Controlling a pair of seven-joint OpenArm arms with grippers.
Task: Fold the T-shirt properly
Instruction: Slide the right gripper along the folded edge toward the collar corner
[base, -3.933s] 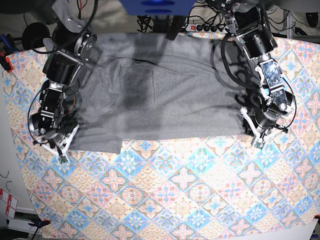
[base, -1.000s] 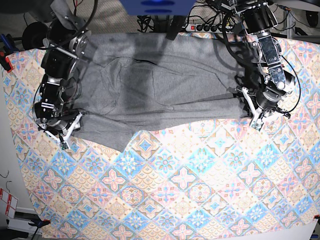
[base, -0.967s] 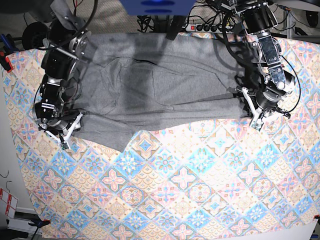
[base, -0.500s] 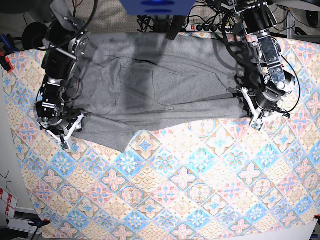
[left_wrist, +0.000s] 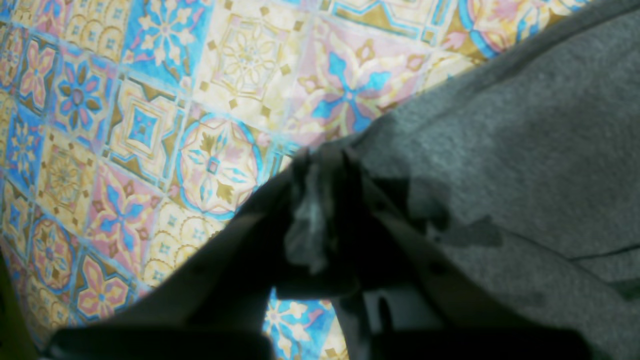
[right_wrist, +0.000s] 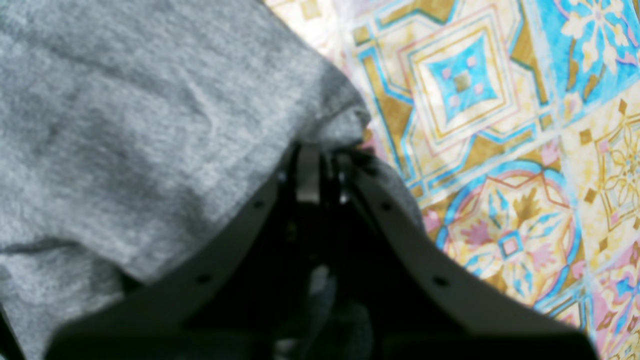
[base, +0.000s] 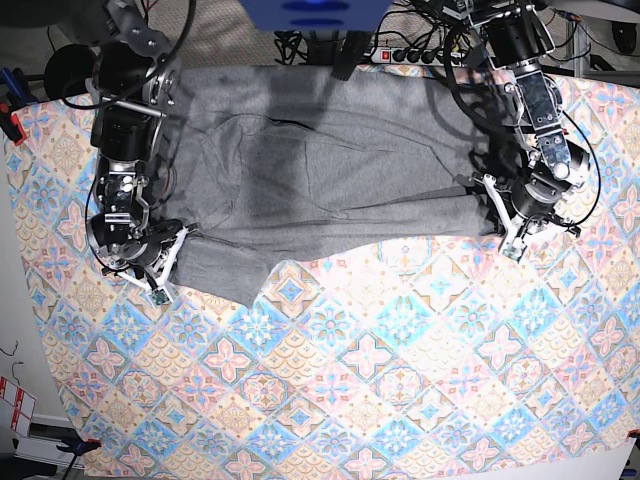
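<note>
Bit murky in both wrist views, tbh. Left wrist view: left gripper (left_wrist: 320, 165) mostly a dark silhouette, jaws pinched together on a bunched edge of the T-shirt (left_wrist: 525, 150), fabric wad between them blurry and hard to read. Lower part of that view just black gripper body. Right wrist view: right gripper (right_wrist: 320, 160) also closed, jaws together with a fold of the grey knit caught right at the tips, shirt corner humped up just past them toward 12 o'clock. Soft focus there too, stitching not readable.

From the base view: T-shirt (base: 320, 170) spread across the far half of the worktop (base: 400, 400), grey against the colourful tiled tablecloth (base: 370, 360). Far edge partly hidden under a blue mount (base: 315, 12) at 12 o'clock and its shadow, a dark strut cutting over the collar area. Left side of the shirt tucked behind the right arm (base: 125, 130) at about 9 o'clock, right side behind the left arm (base: 530, 100) at about 3 o'clock, so sleeves not really visible. Near hem running unevenly, a flap hanging lower toward 8 o'clock.

Around the edges: power strip and tangled cables (base: 410, 50) past the left edge of the worktop, orange-handled clamps at the tablecloth's corners, partly cut off.
</note>
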